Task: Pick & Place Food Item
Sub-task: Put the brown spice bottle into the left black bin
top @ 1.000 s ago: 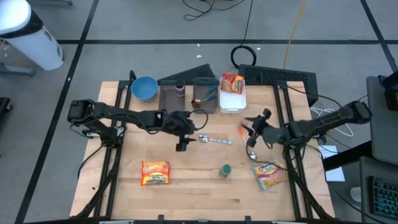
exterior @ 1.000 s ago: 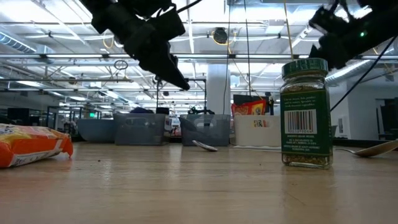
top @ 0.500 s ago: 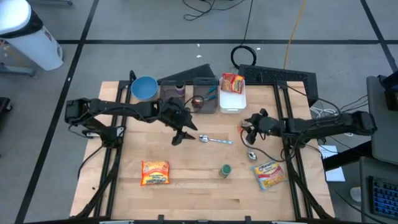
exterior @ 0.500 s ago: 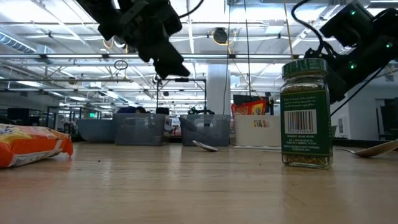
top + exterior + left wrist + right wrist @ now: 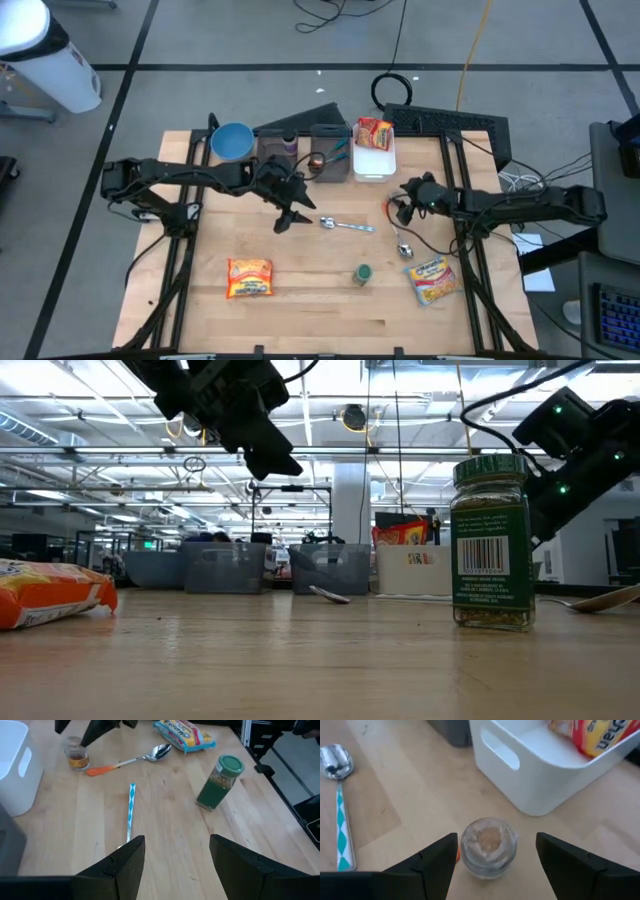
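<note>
High view: wood counter (image 5: 310, 290) on grey taped floor (image 5: 250, 40); L gripper (image 5: 284, 222) jaws apart, empty; R gripper (image 5: 492, 855) jaws wide round small jar (image 5: 488, 847).

high: overhead | low: table-level | both share green-lidded jar (image 5: 362, 273)

You have a blue bowl (image 5: 232, 141) at the table's far left, beside two grey bins (image 5: 303, 155). A teal-handled spoon (image 5: 131, 810) lies mid-table, an orange-handled spoon (image 5: 127, 762) further right. Beyond the far edge sit a black panel and coiled cable (image 5: 394, 88).
</note>
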Action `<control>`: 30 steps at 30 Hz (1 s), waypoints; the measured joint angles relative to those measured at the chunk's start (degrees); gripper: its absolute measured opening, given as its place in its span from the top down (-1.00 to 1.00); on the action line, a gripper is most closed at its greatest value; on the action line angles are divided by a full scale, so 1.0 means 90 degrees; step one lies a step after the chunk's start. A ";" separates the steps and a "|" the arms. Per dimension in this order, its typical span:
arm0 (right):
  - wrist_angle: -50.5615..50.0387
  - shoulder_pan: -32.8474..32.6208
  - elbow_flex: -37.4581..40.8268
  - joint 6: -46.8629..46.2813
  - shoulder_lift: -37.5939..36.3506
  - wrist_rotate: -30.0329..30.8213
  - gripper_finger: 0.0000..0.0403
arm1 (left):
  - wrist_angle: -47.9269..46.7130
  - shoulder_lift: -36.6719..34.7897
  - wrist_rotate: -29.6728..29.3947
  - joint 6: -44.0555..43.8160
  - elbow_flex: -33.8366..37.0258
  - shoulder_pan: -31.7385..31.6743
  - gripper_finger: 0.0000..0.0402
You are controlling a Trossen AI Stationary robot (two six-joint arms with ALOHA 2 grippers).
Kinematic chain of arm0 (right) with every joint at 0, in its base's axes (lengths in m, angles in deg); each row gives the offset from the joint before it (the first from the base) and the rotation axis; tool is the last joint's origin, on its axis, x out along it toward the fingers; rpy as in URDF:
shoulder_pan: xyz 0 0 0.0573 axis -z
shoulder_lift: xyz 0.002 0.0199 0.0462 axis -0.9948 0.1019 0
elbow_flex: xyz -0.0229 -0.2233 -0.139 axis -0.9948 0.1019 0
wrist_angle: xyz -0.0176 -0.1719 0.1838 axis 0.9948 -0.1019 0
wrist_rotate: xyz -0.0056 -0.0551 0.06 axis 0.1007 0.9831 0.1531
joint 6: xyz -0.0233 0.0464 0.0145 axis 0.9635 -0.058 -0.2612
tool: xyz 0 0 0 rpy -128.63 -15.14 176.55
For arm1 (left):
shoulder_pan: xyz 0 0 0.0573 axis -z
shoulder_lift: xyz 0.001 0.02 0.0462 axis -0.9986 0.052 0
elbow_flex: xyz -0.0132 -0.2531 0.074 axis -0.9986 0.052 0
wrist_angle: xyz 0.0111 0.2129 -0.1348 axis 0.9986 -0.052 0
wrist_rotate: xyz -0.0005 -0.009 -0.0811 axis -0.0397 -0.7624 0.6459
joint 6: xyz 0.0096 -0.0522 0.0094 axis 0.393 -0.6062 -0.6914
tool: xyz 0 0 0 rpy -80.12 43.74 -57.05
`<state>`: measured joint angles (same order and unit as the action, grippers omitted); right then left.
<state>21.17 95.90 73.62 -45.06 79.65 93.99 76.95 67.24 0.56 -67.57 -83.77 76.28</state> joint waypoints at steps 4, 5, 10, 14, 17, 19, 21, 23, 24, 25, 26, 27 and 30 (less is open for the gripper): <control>0.0666 0.0155 0.0355 -0.0055 0.0007 -0.0481 -0.29 | 0.0014 -0.0001 -0.0006 0.0000 0.0000 0.0000 -0.17; 0.0824 0.0166 0.0423 -0.0087 0.0002 -0.0521 -0.28 | 0.0014 -0.0001 -0.0009 0.0000 0.0000 0.0000 -0.17; 0.1085 0.0187 0.0753 -0.0306 0.0002 -0.0539 -0.28 | 0.0018 -0.0001 -0.0016 -0.0005 0.0000 0.0000 -0.17; 0.1561 0.0186 0.1022 -0.0420 0.0002 -0.0541 -0.28 | 0.0067 -0.0001 -0.0016 -0.0002 0.0000 0.0000 -0.17; 0.2021 0.0187 0.1116 -0.0435 -0.0003 -0.0540 -0.28 | 0.0154 -0.0001 -0.0019 0.0000 0.0000 0.0000 -0.17; 0.2036 0.0187 0.1118 -0.0396 0.0022 -0.0548 -0.28 | 0.0192 0.0001 -0.0019 0.0000 0.0000 0.0000 -0.17; 0.2050 0.0187 0.1090 -0.0340 0.0106 -0.0649 -0.28 | 0.0203 0.0001 -0.0021 -0.0002 0.0000 0.0000 -0.17; 0.2048 0.0185 0.1075 -0.0310 0.0238 -0.0667 -0.28 | 0.0223 0.0001 -0.0023 -0.0005 0.0000 0.0000 -0.17; 0.2050 0.0185 0.1075 -0.0298 0.0333 -0.0667 -0.28 | 0.0225 0.0001 -0.0023 -0.0005 0.0000 0.0000 -0.17; 0.2050 0.0185 0.1075 -0.0304 0.0428 -0.0667 -0.28 | 0.0249 0.0001 -0.0024 -0.0015 0.0000 0.0000 -0.17; 0.2066 0.0185 0.1075 -0.0308 0.0518 -0.0667 -0.28 | 0.0272 0.0001 -0.0026 -0.0026 0.0000 0.0000 -0.17; 0.2100 0.0185 0.1075 -0.0310 0.0611 -0.0667 -0.28 | 0.0302 0.0001 -0.0026 -0.0033 0.0000 0.0000 -0.17; 0.2536 0.0185 0.1075 -0.0310 0.0930 -0.0667 -0.28 | 0.0360 0.0001 -0.0030 -0.0034 0.0000 0.0000 -0.17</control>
<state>44.00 97.56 83.29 -47.85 88.02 88.00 80.19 67.25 0.29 -67.88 -83.77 76.28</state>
